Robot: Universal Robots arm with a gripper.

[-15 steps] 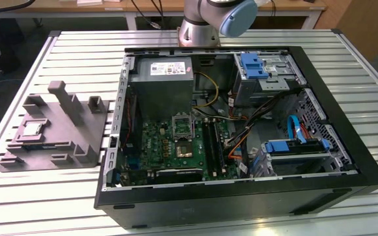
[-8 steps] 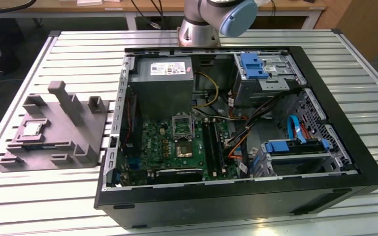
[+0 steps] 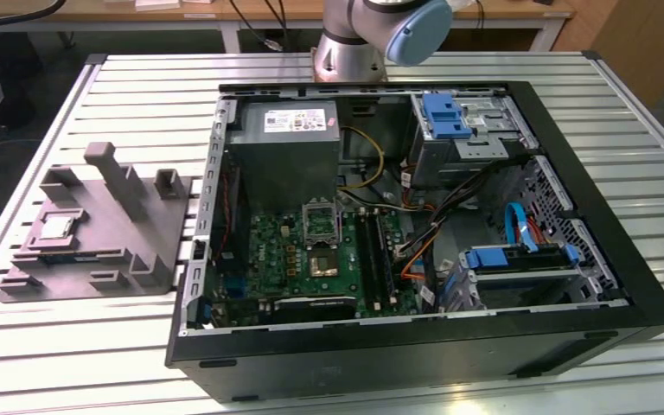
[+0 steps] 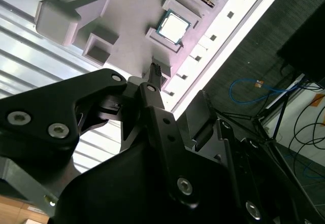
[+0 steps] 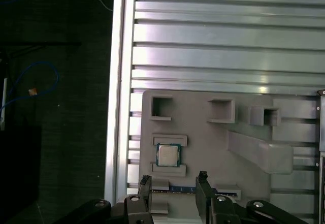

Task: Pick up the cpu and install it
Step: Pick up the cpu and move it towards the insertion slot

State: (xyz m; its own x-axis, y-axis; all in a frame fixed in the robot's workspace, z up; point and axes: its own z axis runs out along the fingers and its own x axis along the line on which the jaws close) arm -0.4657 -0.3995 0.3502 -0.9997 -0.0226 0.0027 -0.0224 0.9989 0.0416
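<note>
The cpu [image 3: 53,227] is a small silvery square chip lying flat in a recess of the grey moulded tray [image 3: 136,229], which stands on the slatted table at the exterior view's left. Both wrist views show the cpu [image 5: 166,155] [image 4: 173,26] from above. My gripper [image 5: 173,179] hovers over the tray, a little to one side of the chip and apart from it. Its two black fingers [image 5: 144,182] stand spread, with nothing between them. The open computer case [image 3: 643,298] lies beside the tray, with the green motherboard [image 3: 274,251] and its socket [image 3: 318,216] exposed.
Upright posts [image 3: 101,160] rise from the tray near the chip. The case holds a grey power supply [image 3: 286,143], blue drive brackets [image 3: 445,117] and loose cables [image 3: 517,226]. The table's edge [image 5: 119,82] runs close to the tray, with dark floor beyond it.
</note>
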